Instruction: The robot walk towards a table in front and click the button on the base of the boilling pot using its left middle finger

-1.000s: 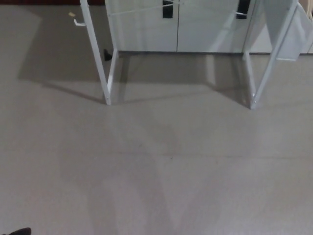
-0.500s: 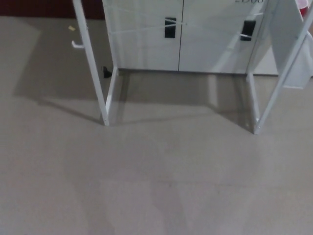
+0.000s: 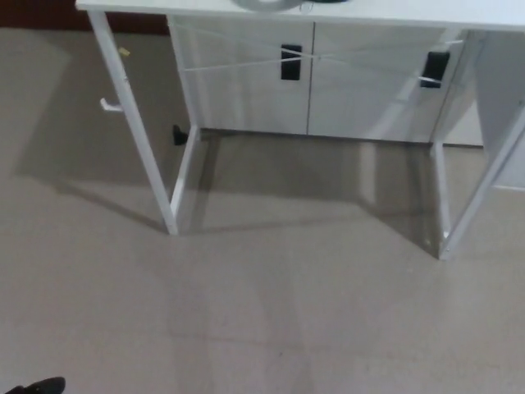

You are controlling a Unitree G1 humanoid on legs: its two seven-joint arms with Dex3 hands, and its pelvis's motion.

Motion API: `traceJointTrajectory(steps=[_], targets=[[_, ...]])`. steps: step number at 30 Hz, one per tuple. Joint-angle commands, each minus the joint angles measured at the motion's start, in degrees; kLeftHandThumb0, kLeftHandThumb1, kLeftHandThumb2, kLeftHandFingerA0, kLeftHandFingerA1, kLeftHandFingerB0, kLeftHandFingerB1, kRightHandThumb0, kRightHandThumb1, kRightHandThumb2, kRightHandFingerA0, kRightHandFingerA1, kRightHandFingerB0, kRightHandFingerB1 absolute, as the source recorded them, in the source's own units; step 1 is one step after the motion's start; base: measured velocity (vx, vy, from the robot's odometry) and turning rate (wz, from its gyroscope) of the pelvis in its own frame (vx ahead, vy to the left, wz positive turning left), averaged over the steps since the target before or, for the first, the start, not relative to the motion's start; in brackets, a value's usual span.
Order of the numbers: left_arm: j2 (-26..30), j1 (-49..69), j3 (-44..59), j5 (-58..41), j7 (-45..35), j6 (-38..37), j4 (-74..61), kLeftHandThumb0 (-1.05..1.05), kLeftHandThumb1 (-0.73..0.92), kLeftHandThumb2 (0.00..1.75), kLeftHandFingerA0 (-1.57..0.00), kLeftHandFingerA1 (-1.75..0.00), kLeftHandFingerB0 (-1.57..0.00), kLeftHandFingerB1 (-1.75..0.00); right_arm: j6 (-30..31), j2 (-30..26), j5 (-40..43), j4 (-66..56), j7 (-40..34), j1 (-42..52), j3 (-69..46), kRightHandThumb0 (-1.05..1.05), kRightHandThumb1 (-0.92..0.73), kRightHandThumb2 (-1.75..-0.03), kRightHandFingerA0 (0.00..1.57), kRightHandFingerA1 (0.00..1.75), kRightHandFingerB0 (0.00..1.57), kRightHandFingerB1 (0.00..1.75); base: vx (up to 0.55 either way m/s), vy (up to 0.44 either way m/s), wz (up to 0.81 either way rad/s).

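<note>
We see only a dark fingertip of the left hand in the head view, so we cannot tell whether either is open, closed or holding anything. No arm shows either, so places relative to the hand cannot be read off; we judge only that the work lies ahead of and above wherever the hands hang.

The white surface [image 3: 394, 12] runs along the top edge, its long axis left to right, on white legs [image 3: 135, 131] over grey floor [image 3: 271, 312]. A grey rounded shadow lies on it at top centre, with a black edge just right of it, cut off by the frame; we guess that edge is the base of the boiling pot, but the button is not visible. White cabinets [image 3: 328, 90] with black handles stand behind the legs. The dark shape [image 3: 37, 386] at bottom left is the left fingertip.

We judge the walk-up is not finished; neither hand can be called nearer.
</note>
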Motion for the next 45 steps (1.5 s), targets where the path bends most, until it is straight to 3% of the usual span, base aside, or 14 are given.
traceJointTrajectory(steps=[1, 45], targets=[[1.86, 0.16, -0.24, 0.38, -0.36, 0.01, 0.06, -0.16, 0.48, 0.54, -0.57, -0.44, -0.56, -0.38, -1.21, -0.03, 0.69, -0.24, 0.97, 0.1, -0.2, -0.24, -0.62, -0.58, 0.73, 0.57, 0.53, 0.46, 0.36, 0.24, 0.28], [3.23, -0.79, -0.81, 0.04, 0.11, 1.87, -0.73, -0.15, 0.49, 0.55, -0.64, -0.44, -0.62, -0.4, 1.64, 0.28, -1.38, -1.37, -1.11, -1.74, 2.12, -0.3, -0.61, -0.58, 0.74, 0.55, 0.55, 0.45, 0.25, 0.004, 0.0]])
